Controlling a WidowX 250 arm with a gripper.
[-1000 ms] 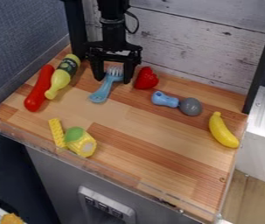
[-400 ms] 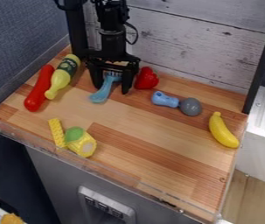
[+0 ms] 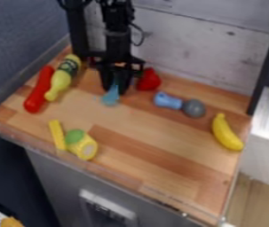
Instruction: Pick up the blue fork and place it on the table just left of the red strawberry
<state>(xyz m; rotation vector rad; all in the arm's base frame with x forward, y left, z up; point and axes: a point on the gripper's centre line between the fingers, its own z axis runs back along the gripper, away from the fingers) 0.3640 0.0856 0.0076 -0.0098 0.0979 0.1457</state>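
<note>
The black gripper (image 3: 116, 90) hangs down over the back left part of the wooden surface. It is shut on the blue fork (image 3: 110, 98), whose handle end juts out below it toward the front; the tines are hidden between the fingers. Just right of the gripper sits a red strawberry-like toy (image 3: 149, 80). To its left are a yellow-green bottle (image 3: 61, 79) and a long red object (image 3: 39, 91).
A blue and grey toy (image 3: 169, 101) lies right of centre, and a banana (image 3: 225, 132) near the right edge. Toward the front left are a yellow-and-green toy (image 3: 82, 144) and a yellow strip (image 3: 57, 134). A white plank wall (image 3: 201, 53) rises behind.
The gripper has come lower, and its fingers have closed in on the fork. The fork's handle end has swung a little to the right and points more directly toward the front.
</note>
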